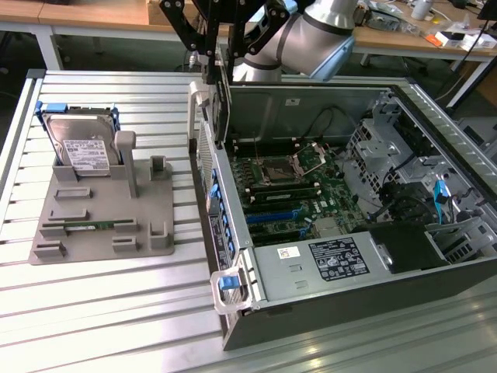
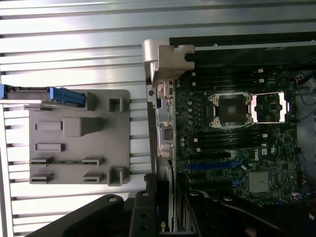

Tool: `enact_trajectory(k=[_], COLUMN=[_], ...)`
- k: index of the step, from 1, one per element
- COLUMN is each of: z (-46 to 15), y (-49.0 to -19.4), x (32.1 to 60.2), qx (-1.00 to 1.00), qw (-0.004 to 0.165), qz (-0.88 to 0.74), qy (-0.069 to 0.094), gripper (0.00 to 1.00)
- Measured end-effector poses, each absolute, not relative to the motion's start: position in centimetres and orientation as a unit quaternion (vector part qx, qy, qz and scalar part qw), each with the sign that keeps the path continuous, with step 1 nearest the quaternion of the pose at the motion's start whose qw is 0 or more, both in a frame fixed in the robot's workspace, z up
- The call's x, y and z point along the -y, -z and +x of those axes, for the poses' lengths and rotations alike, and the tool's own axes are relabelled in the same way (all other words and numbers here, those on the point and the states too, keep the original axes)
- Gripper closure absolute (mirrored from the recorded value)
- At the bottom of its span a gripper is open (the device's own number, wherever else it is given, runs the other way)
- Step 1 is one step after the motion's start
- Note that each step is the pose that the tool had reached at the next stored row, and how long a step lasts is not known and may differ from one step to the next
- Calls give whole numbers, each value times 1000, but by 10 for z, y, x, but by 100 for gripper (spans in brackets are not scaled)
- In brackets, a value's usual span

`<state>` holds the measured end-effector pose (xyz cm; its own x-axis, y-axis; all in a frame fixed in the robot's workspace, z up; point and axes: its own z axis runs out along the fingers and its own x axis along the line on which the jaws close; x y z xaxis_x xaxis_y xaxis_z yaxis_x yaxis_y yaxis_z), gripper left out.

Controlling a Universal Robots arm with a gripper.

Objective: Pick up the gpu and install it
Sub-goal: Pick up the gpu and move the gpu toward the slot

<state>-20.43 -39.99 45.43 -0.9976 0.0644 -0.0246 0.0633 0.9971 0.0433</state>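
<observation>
One open computer case (image 1: 326,311) lies nearest on the slatted metal table (image 1: 101,326), with its green motherboard (image 1: 295,186) facing up. Beside it, at the exterior view's left, a grey holder (image 1: 101,202) carries a memory stick (image 1: 89,226) standing on edge. Further back on the holder, a hard drive (image 1: 81,148) stands on edge in a blue frame.

Beyond those, the gpu (image 1: 220,109) hangs upright over the case wall at the exterior view's left, near the motherboard's edge. It shows edge-on as a thin dark board with a pale metal strip along one side. Its face cannot be made out, and I cannot tell whether its lower edge touches the case.

The end effector (image 1: 211,54) has its black fingers partly closed on the card's upper end, gripping it. In the wrist view the end effector (image 2: 170,217) and its linkage cover much of the gpu (image 2: 167,197). The arm above is cut off.
</observation>
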Motion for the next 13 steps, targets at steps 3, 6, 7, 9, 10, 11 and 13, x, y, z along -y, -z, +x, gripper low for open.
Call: enact_trajectory(k=[3,6,7,9,10,11,13], z=[-201,-196,-195,-192,-191,-190,-188], y=[-454,-454,-454,-454,-454,-454,-454], x=[400,400,400,400,400,400,400], qx=[-999,-999,-999,-999,-999,-999,-999], qw=[13,13,13,13,13,13,13], qz=[32,32,32,32,32,32,32], qy=[-21,-21,-21,-21,-21,-21,-21], gripper=[74,74,74,74,74,74,74])
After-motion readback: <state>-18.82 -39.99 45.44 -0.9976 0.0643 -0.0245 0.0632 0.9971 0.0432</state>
